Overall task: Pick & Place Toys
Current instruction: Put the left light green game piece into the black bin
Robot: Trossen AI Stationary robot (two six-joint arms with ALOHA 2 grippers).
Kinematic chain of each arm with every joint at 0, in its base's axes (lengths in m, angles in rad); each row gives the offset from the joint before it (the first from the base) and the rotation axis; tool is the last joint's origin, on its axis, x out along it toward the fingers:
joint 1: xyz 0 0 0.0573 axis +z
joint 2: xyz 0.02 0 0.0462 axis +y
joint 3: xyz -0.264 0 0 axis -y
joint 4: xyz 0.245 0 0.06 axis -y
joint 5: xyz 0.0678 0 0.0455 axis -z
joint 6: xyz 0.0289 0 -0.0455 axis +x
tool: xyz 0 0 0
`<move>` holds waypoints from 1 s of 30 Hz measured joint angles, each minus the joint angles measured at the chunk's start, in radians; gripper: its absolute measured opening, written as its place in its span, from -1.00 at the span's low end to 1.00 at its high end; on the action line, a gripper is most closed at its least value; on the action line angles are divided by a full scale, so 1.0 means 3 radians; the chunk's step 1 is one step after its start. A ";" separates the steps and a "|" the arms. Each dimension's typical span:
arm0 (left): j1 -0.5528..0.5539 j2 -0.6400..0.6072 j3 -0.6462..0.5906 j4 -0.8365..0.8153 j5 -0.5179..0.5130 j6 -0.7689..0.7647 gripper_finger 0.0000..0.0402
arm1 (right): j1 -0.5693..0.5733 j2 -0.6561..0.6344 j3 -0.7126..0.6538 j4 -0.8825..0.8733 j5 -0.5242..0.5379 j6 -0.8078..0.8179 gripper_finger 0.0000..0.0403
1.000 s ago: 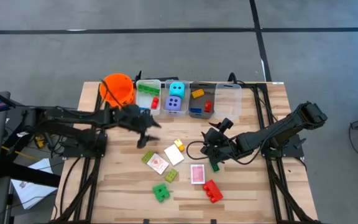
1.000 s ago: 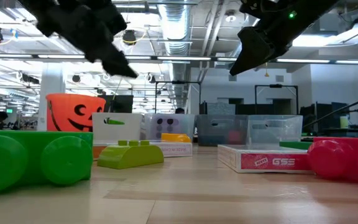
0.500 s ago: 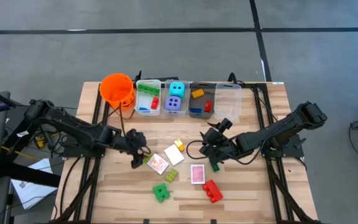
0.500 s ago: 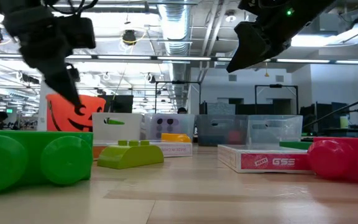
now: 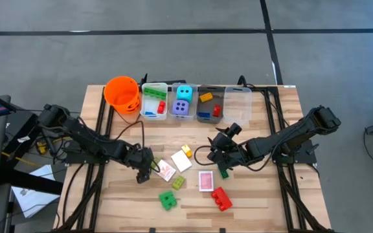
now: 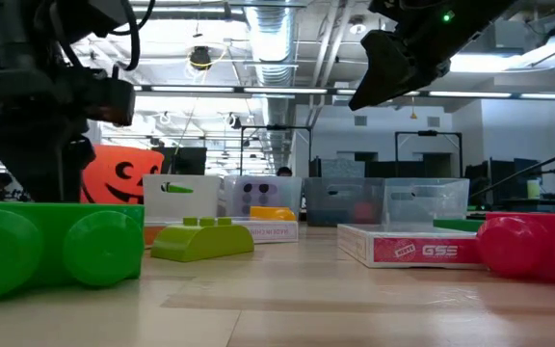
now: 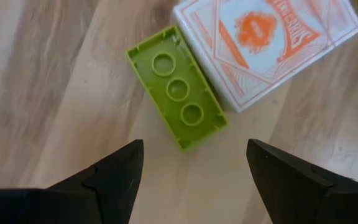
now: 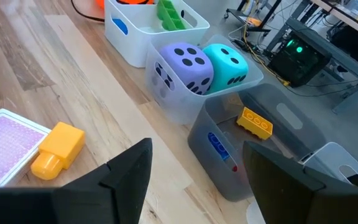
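Down from beside the orange bucket [image 5: 122, 92], the left gripper [image 7: 194, 177] now hangs spread over the lime brick [image 7: 176, 87], lying against the card deck [image 7: 267, 43], long axis slanted across the gap.

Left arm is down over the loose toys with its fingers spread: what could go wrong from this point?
The left gripper stands open just above an upturned lime brick whose long side lies against a card pack. One finger may land on the pack, shoving it or pinching both. The brick also sits askew to the fingers, so closing could twist it away. The right gripper hovers nearby above the table, risking crowding.
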 joint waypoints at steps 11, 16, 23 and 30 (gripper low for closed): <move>0.0022 -0.0033 0.0000 0.0197 0.0167 -0.0511 0.39 | 0.0000 0.0000 0.0000 -0.0005 0.0001 0.0000 0.21; 0.0107 -0.0033 0.0000 0.0246 0.0131 -0.0494 0.39 | -0.0014 0.0000 0.0000 -0.0004 0.0016 -0.0024 0.21; -0.0028 -0.0069 -0.0003 0.0956 -0.0725 -0.0407 0.38 | -0.0045 0.0000 0.0000 -0.0003 0.0027 0.0002 0.21; -0.0654 -0.0473 0.0000 0.1443 -0.1932 -0.0146 0.25 | 0.0206 0.0000 0.0000 0.0032 0.0036 0.0312 0.21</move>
